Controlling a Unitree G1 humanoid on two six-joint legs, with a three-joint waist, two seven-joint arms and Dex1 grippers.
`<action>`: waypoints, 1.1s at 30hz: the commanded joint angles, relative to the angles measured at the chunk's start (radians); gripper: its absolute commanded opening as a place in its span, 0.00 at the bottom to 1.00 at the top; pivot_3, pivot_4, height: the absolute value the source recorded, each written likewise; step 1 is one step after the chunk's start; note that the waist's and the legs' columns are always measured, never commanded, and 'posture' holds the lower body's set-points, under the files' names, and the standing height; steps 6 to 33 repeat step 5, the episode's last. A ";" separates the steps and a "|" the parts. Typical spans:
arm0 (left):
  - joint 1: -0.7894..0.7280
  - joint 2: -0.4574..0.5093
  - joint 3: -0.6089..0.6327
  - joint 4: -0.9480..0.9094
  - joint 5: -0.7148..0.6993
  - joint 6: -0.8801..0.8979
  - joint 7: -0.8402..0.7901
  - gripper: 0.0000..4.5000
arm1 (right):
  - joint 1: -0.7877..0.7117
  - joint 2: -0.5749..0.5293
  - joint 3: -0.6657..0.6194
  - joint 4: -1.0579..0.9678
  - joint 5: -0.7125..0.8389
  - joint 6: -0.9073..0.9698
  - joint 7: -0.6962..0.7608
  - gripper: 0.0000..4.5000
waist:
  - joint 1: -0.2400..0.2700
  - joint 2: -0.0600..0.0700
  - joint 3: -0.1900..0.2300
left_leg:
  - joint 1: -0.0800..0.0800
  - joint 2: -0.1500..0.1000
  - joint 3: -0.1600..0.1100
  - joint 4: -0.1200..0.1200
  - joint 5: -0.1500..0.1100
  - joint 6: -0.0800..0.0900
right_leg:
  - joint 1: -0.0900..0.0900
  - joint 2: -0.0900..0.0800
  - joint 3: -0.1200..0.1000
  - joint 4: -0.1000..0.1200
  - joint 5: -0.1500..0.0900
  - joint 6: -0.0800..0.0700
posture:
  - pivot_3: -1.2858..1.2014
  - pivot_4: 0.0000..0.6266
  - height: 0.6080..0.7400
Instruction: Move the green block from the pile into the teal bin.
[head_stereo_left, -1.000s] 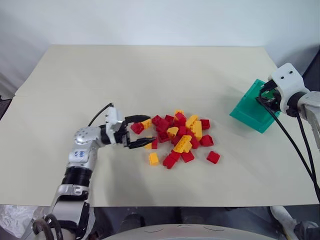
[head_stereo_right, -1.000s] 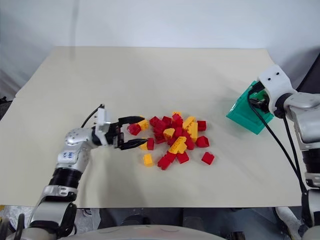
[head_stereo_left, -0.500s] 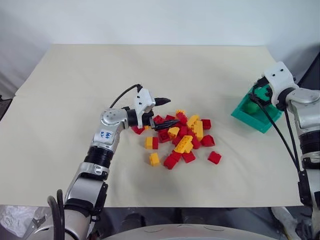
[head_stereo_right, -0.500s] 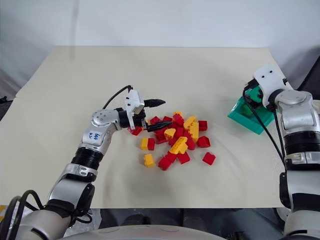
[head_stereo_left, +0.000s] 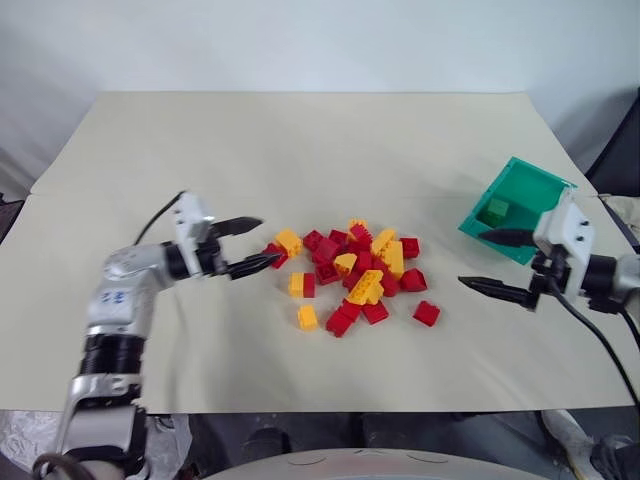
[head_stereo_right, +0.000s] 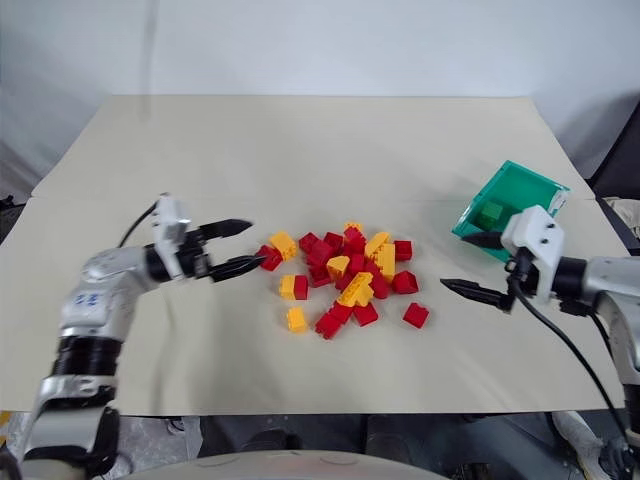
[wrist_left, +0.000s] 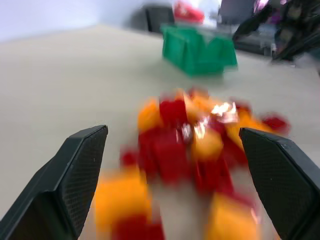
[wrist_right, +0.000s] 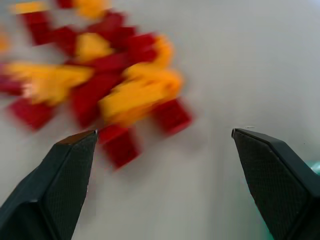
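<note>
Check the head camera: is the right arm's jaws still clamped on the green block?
No. The right gripper hangs open and empty beside the teal bin, and the green block lies inside that bin.

right two-fingered black gripper (head_stereo_left: 497, 264): withdrawn from teal translucent plastic bin (head_stereo_left: 520, 195) toward the table's near edge, fingers now spread, empty | small green studded brick (head_stereo_left: 497, 209): now lying inside bin | left black gripper (head_stereo_left: 249, 245): pulled back left off red-and-yellow brick pile (head_stereo_left: 358, 272)
</note>
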 joint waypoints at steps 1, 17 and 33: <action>0.095 0.078 0.072 -0.059 -0.044 -0.017 -0.067 1.00 | 0.071 -0.037 -0.035 0.029 0.015 -0.099 0.128 1.00 | 0.003 0.000 0.000 | 0.001 0.000 0.000 0.000 0.000 0.000 | 0.000 0.000 0.000 0.001 0.000 -0.001 | 0.52 0.24 1.00; 0.211 0.162 0.133 -0.060 -0.062 -0.002 -0.113 1.00 | 0.117 -0.038 -0.011 0.101 -0.019 -0.164 0.167 1.00 | 0.005 0.000 0.000 | 0.002 0.000 0.000 0.000 0.000 0.000 | 0.000 0.000 0.000 0.002 -0.001 -0.002 | 0.52 0.24 1.00; 0.211 0.162 0.133 -0.060 -0.062 -0.002 -0.113 1.00 | 0.117 -0.038 -0.011 0.101 -0.019 -0.164 0.167 1.00 | 0.005 0.000 0.000 | 0.002 0.000 0.000 0.000 0.000 0.000 | 0.000 0.000 0.000 0.002 -0.001 -0.002 | 0.52 0.24 1.00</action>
